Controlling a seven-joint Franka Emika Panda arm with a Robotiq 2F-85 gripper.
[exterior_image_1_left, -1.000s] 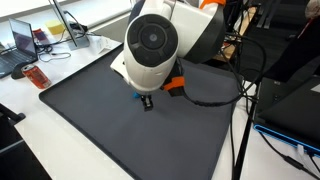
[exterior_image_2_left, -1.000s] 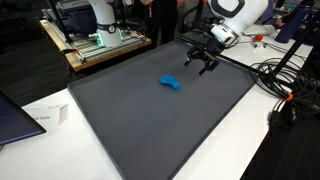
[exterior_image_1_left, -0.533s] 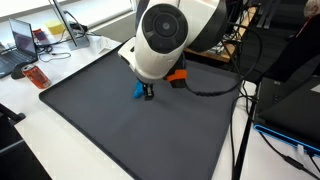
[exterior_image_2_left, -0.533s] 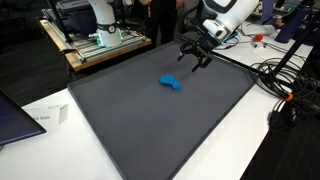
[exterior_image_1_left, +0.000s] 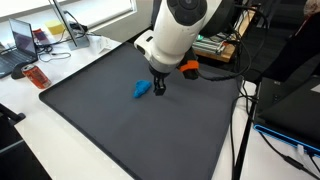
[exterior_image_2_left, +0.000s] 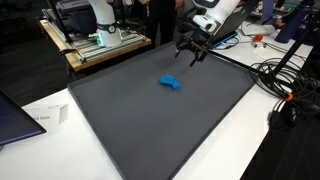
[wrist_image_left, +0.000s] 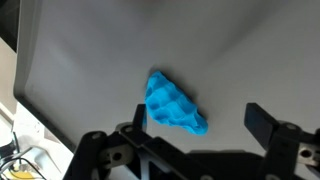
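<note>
exterior views: elevated, different sides, share mat (exterior_image_1_left: 100, 130) | wrist: close, downward

No fully legible text, label, brand, number or sign in any view. On the white paper (exterior_image_2_left: 45, 117) at the near left corner of the table in an exterior view, small dark print, only partly legible. On the laptop screen (exterior_image_1_left: 25, 38) at the far left in an exterior view, a lit picture but too blurred to read. Nothing readable on the blue ridged object (wrist_image_left: 175, 105) in the wrist view.
</note>
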